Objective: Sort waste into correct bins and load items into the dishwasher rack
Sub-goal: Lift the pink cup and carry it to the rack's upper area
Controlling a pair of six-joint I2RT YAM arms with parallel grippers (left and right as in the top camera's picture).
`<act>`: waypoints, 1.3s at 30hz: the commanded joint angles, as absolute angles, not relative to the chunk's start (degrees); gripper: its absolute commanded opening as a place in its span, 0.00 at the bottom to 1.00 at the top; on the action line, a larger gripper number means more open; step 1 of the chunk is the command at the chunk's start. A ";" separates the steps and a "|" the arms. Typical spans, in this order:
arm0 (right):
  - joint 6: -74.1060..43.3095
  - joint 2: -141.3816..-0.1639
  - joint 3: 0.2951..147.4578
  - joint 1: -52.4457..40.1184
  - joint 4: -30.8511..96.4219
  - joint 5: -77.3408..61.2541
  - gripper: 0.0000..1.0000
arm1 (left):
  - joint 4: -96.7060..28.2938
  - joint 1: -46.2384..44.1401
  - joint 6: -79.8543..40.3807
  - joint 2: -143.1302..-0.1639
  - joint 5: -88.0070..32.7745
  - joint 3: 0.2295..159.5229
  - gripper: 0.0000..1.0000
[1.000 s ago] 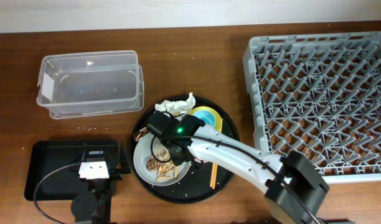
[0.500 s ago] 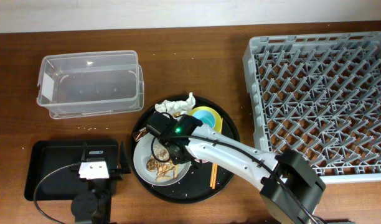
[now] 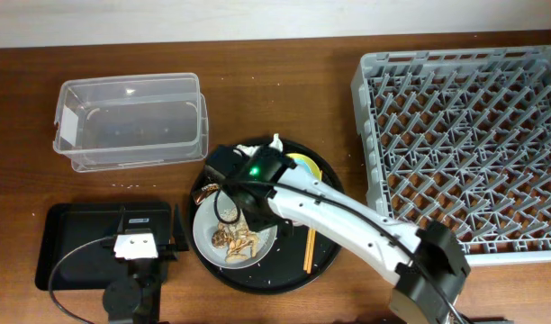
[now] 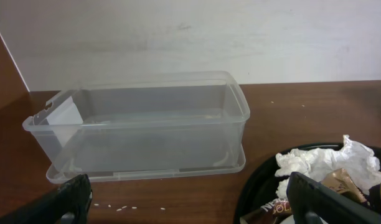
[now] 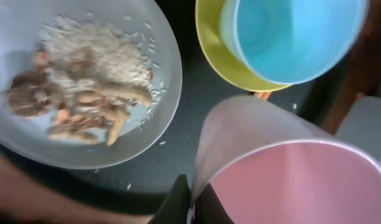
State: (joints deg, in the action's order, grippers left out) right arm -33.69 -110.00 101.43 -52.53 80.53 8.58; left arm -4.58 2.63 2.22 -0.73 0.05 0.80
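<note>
Left gripper: spread wide, holding nothing, left of the round black tray.
Right gripper: over that tray, apparently pinching the rim wall of the pink cup.
Pink cup: above the tray, just beside the light blue cup nested in the yellow-green bowl.
Dishwasher rack: on the counter right of the tray, so rightward from the cup; the right arm is nearer.

Brown wood-grain counter, bounded by a pale wall at the far edge. Four things are carried directly:
- clear tub, far left
- black rectangular tray, near left
- round black tray, centre, near both
- dishwasher rack, right

A few white grains are scattered between tub and rectangular tray.
</note>
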 commanded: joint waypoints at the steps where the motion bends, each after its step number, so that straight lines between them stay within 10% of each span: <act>1: -29.85 -108.18 111.00 -50.37 85.80 9.76 0.04 | -4.75 2.39 3.11 -0.36 0.25 0.49 0.99; 23: 14.63 -106.43 127.50 19.77 88.77 -42.00 0.04 | -4.75 2.39 3.11 -0.36 0.25 0.49 0.99; 39: 30.04 -120.64 122.43 26.65 89.36 -66.08 0.04 | -4.75 2.39 3.11 -0.36 0.25 0.49 0.99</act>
State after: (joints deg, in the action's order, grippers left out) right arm 24.23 -118.34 124.75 26.13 89.62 -58.06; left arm -4.62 2.63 2.22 -0.73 0.05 0.80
